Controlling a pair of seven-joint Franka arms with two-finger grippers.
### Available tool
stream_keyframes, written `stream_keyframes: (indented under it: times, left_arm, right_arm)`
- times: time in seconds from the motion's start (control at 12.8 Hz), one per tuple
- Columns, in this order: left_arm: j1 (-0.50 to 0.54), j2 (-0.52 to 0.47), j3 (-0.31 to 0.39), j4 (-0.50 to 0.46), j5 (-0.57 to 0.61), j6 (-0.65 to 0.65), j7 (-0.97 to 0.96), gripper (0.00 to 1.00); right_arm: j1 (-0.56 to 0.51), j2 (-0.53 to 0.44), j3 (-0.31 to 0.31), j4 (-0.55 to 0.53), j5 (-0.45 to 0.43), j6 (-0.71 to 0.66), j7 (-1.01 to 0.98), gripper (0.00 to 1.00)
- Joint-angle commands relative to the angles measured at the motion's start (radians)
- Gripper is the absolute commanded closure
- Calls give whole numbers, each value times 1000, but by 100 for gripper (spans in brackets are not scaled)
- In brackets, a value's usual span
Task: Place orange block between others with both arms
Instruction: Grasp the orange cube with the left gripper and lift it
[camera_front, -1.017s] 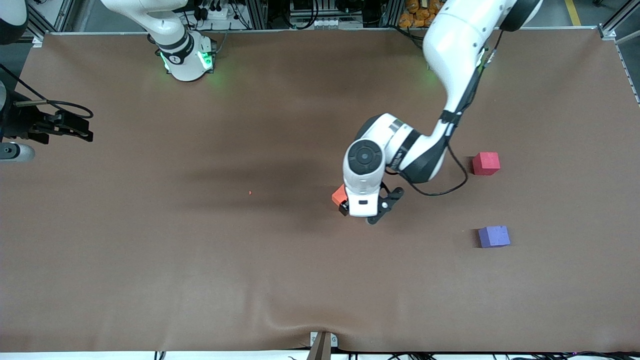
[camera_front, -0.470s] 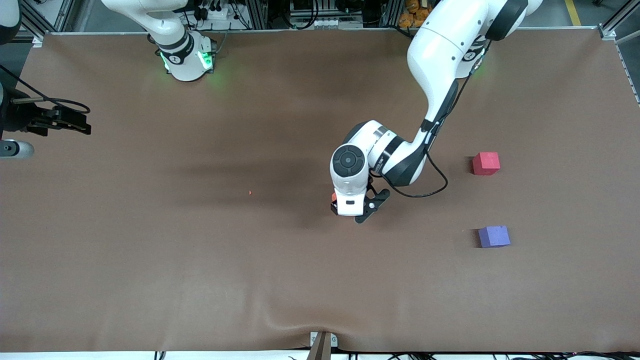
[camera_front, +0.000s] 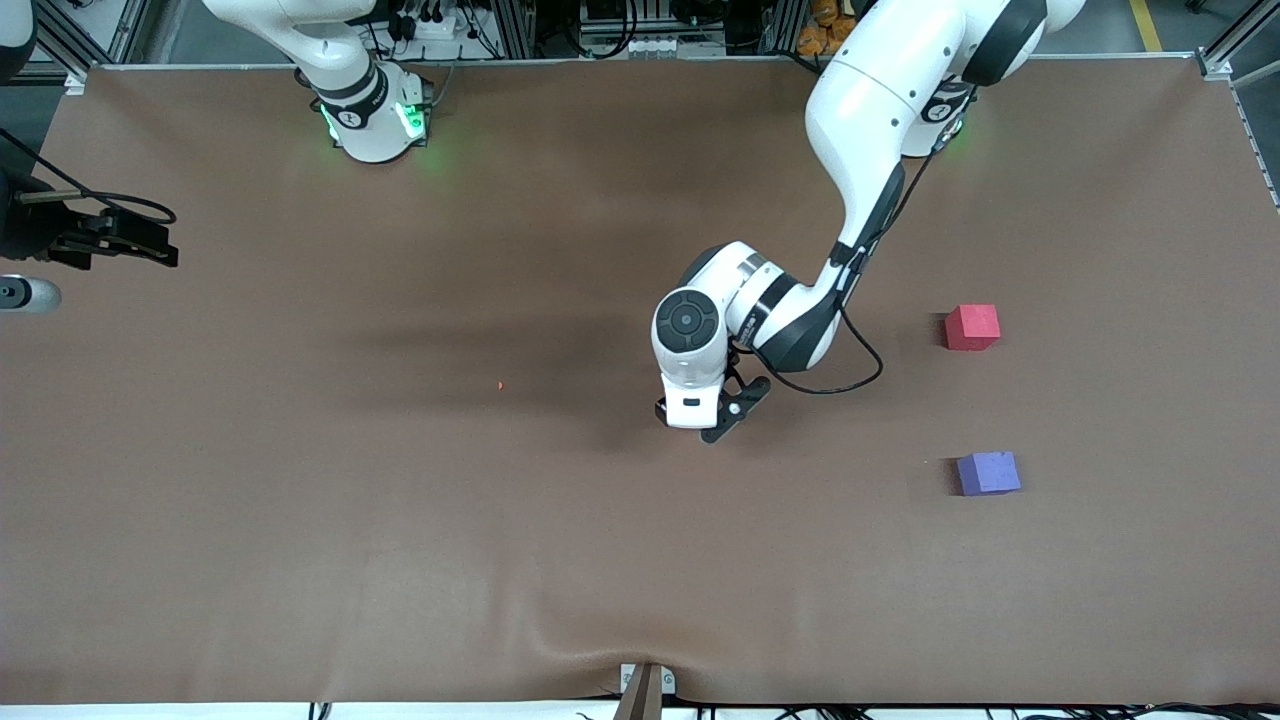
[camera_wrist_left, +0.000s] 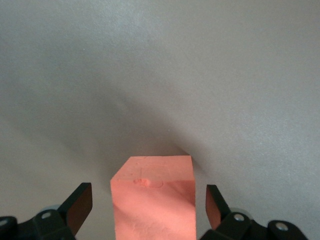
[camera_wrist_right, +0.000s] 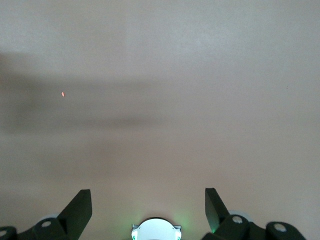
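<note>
From the front view you couldn't see the orange block (camera_wrist_left: 152, 197) at all, since the left arm's wrist covered it near the middle of the table (camera_front: 300, 500). The left wrist view showed it sitting between the fingers of the left gripper (camera_wrist_left: 148, 200), which was spread wide with gaps on both sides, not touching. The pinkish-red cube (camera_front: 972, 327) and purple-blue cube (camera_front: 988, 473) sat apart toward the left arm's end. The right gripper (camera_wrist_right: 148, 200) waited wide open and empty at its own end.
</note>
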Motion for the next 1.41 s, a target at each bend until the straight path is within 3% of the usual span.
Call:
stream_keyframes:
  times: [0.0, 0.16, 0.31, 0.55, 0.78, 1.33]
  left_arm:
    - [-14, 26, 3, 26, 12, 8, -20, 4]
    - [-14, 32, 3, 26, 12, 17, -17, 40]
    - [-9, 24, 3, 27, 12, 22, -11, 98]
    - [15, -14, 7, 26, 16, 20, 16, 100]
    - [84, -115, -5, 23, 4, -1, 85, 100]
    - [280, -362, -5, 14, -82, -301, 461, 100]
  right_arm:
    - [-23, -22, 15, -21, -13, -2, -10, 0]
    - [-23, -22, 15, -21, -13, 1, -10, 0]
    - [-23, -22, 15, -21, -12, 3, -9, 0]
    - [-23, -21, 15, -23, -12, -1, -9, 0]
    - [-21, -21, 18, -23, -12, -1, -9, 0]
    - [-21, -21, 18, -23, -12, 6, -9, 0]
